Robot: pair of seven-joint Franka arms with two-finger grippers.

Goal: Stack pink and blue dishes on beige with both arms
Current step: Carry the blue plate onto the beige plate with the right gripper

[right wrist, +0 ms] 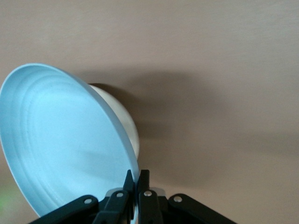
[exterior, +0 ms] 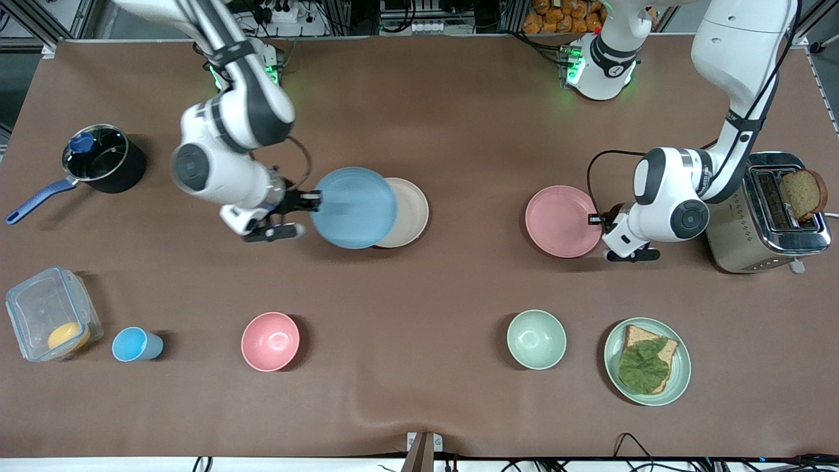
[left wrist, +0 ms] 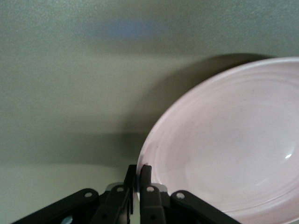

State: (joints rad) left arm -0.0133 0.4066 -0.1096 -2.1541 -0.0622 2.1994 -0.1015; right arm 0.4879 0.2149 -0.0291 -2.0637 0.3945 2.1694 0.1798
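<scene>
Beneath the blue plate point(exterior: 352, 206), the beige plate point(exterior: 409, 213) lies half-hidden.

Hidden and cut-off parts

The blue plate point(exterior: 354, 207) covers much of the beige plate point(exterior: 408, 213); in the right wrist view only a sliver of the beige plate point(right wrist: 122, 122) shows past the blue plate point(right wrist: 65, 144); the left wrist view's edge crops the pink plate point(left wrist: 229, 149).

No legible text or numbers, perhaps faint lettering on the left arm's wrist point(exterior: 700, 176), unreadable
</scene>
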